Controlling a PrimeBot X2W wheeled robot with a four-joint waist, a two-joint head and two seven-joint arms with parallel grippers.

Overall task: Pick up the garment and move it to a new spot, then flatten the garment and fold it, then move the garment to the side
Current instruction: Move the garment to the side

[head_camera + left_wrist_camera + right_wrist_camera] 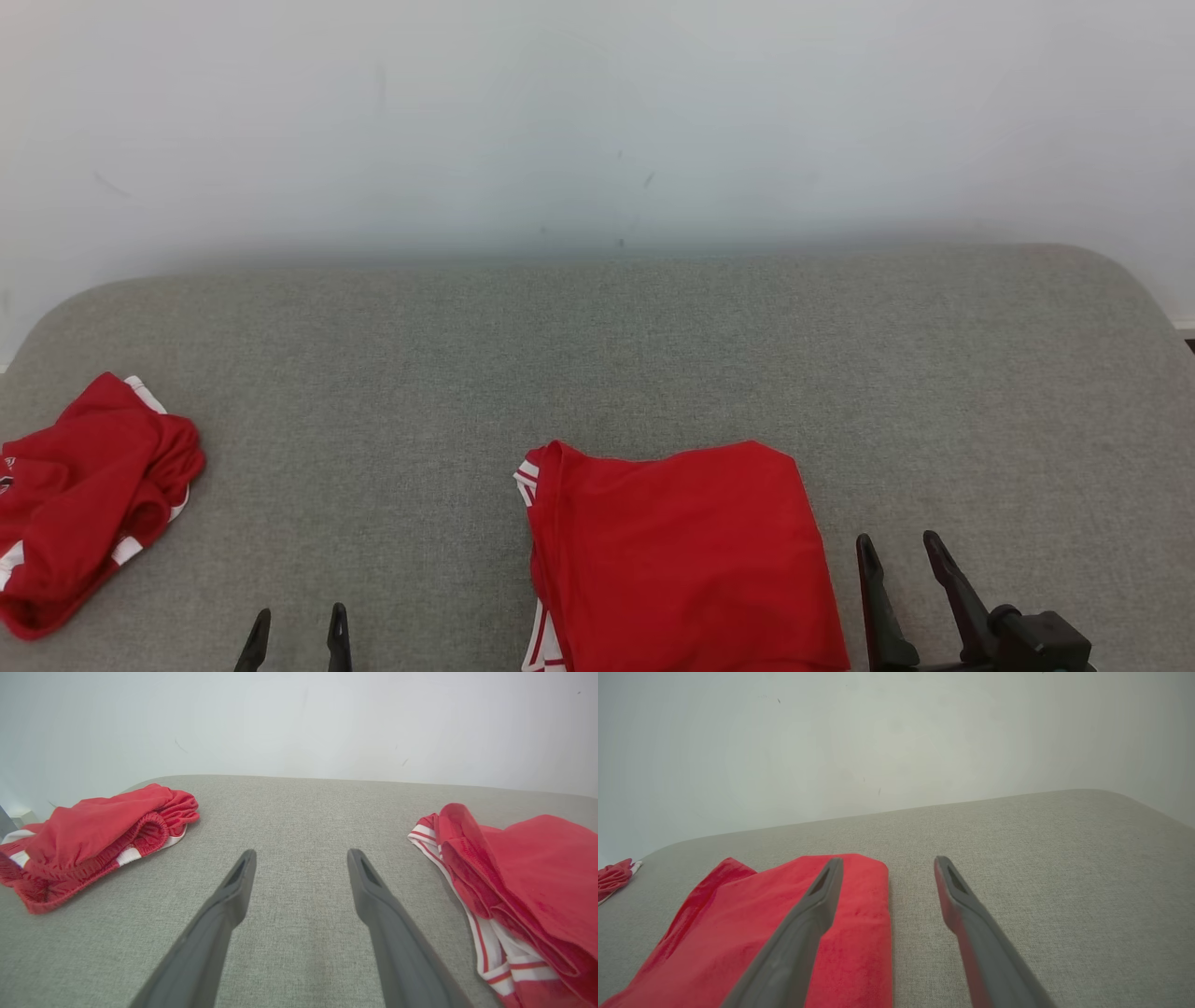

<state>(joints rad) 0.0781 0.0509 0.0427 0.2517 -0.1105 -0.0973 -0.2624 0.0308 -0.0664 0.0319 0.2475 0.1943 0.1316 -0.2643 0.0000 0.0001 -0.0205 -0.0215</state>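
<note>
Both pairs of jaws stand wide apart and hold nothing. Your left gripper (297, 623) shows at the lower left of the head view and your right gripper (899, 546) at the lower right.

The folded red garment (681, 551) lies at the near middle of the grey cushion (597, 355), and its lower part runs off the bottom edge of the head view. Its top layer is smooth and roughly rectangular. Along its left edge you can see stacked layers with white-and-red striped trim, which are clearest in the left wrist view (537, 872).

Your right gripper sits just beside the garment's right edge and apart from it in the head view. In the right wrist view, one finger of the right gripper (888, 861) crosses in front of the garment (705, 933) near that edge, and the other is over bare cushion. You cannot tell from there whether the finger touches the cloth.

Your left gripper (301, 856) points over bare cushion, with the folded garment off to one side and a crumpled red garment (93, 826) to the other. That second piece lies bunched at the far left of the cushion (84, 495), well apart from the folded one, showing white trim and a gathered band.

A pale wall (597, 112) with a few faint marks rises behind the cushion.
</note>
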